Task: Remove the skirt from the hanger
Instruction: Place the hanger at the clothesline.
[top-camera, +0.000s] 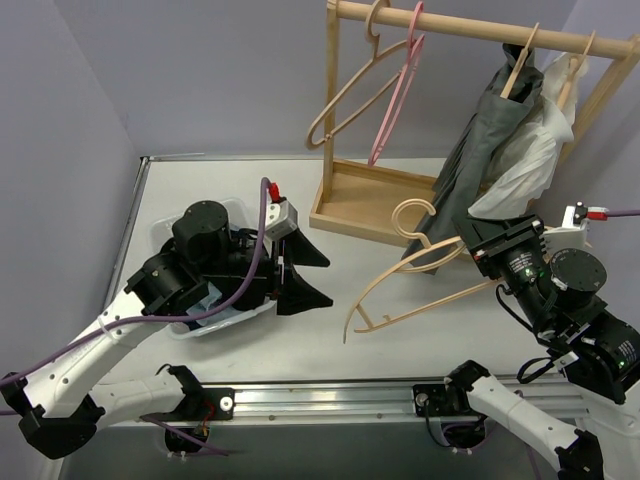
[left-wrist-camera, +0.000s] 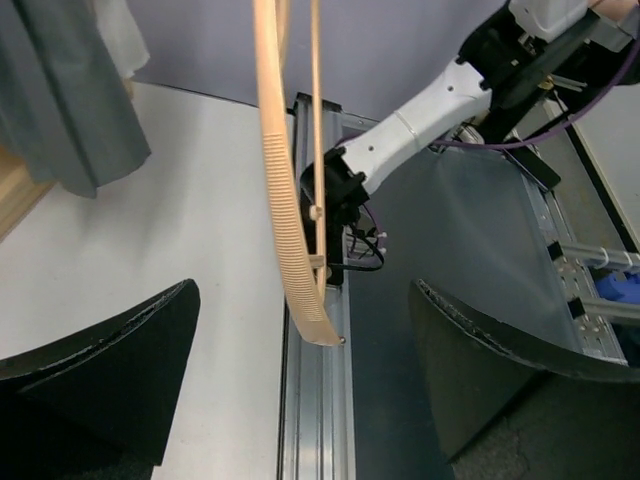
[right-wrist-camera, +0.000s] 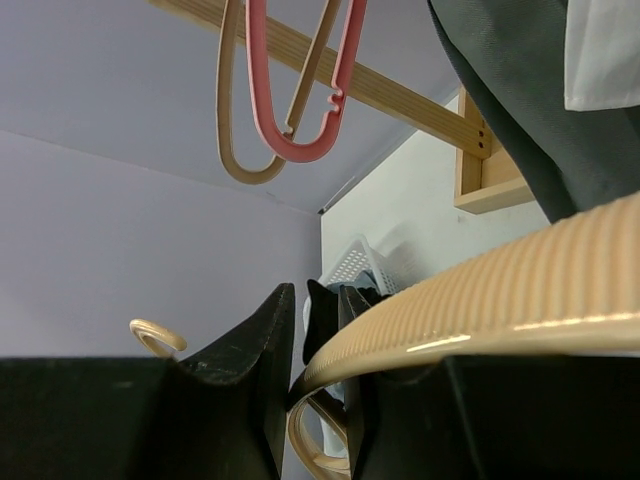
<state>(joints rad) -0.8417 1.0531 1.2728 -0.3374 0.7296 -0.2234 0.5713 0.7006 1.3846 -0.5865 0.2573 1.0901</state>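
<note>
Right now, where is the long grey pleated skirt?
Top view, right: the skirt hangs on the wooden rack, against the white blouse, behind the pale wooden hanger in the right gripper.

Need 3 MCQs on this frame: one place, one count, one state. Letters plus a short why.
1. Where is the grey skirt? A) hanging on the rack B) in the basket C) flat on the table
2. Bare hangers on the rail? A) none B) two C) four
3. Left fingers? A) shut on the skirt B) shut on a hanger C) open, empty

A: the skirt hangs from its hanger on the rail.
B: one wooden hanger, one pink hanger.
C: the left fingers stand apart, nothing between; the right fingers clamp a loose hanger.
</note>
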